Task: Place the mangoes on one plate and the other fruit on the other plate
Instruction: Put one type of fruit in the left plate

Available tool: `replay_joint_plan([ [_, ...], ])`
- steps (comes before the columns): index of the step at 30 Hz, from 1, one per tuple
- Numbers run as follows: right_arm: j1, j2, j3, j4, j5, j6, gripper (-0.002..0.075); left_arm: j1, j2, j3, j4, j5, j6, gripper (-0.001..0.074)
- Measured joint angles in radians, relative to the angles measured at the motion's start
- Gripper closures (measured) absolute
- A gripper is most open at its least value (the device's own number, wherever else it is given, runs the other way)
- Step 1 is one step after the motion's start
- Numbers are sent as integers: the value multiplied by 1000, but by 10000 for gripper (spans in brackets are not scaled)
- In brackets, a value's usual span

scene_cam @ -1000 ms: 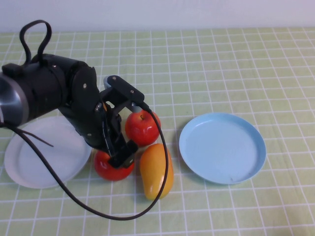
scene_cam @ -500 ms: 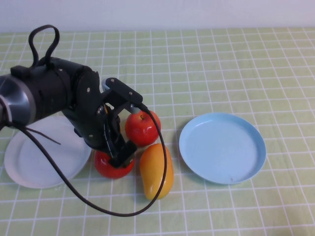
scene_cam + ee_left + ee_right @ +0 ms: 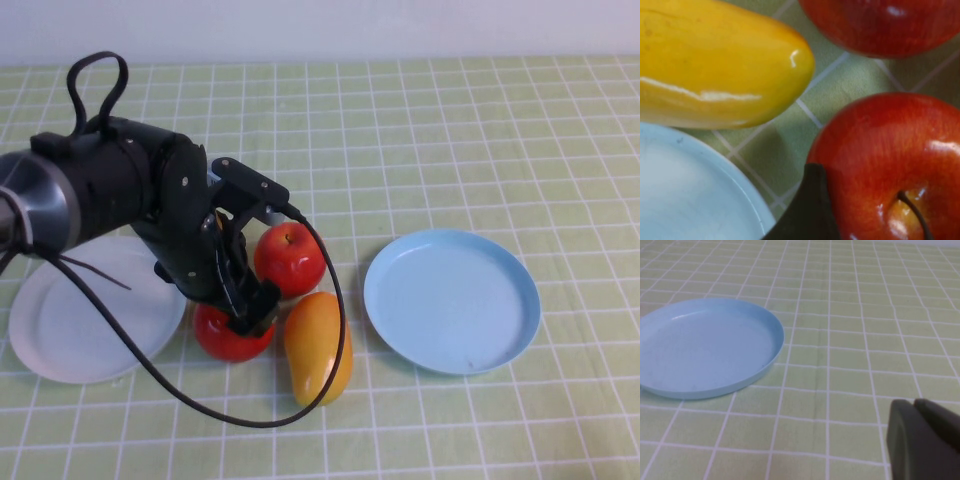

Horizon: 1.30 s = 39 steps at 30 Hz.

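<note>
**Left gripper down over the near apple**

Left gripper of mine sits low over the near red apple, the one just beside the white plate. In the high view its black body covers the upper part of that apple. From my left wrist camera one dark fingertip lies against the apple's shoulder, close to the dimple and stem. I cannot see the other finger, so I cannot tell whether the jaws are spread around the fruit or pressing on it.

Taking the near apple as my landmark: the second red apple rests just behind it, farther from me, the two nearly touching. One mango lies just to its right, lengthwise, its far tip close to both apples. A second mango lies behind the near apple, beside the white plate. The white plate is just to the apple's left, with my left arm reaching over its far edge. The light blue plate lies well to the right of the apple, beyond the mango, with a gap of green checked tablecloth between mango and plate.

My right gripper is outside the high view; its wrist camera shows its fingers pressed together above the cloth, near the light blue plate.
</note>
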Motion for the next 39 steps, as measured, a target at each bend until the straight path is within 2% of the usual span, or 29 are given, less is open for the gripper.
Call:
replay_joint_plan([
  [8, 0, 0, 0, 0, 0, 0, 741, 0, -7, 0, 0, 2, -4, 145],
  [14, 0, 0, 0, 0, 0, 0, 741, 20, -107, -12, -14, 73, -33, 145],
  [25, 0, 0, 0, 0, 0, 0, 741, 369, -138, 13, -29, 166, -95, 145],
  [31, 0, 0, 0, 0, 0, 0, 741, 423, -117, 37, -23, 131, -95, 144],
  [35, 0, 0, 0, 0, 0, 0, 741, 423, -117, 37, -13, 120, -93, 76],
  [39, 0, 0, 0, 0, 0, 0, 741, 419, -119, 37, 14, 117, -93, 66],
])
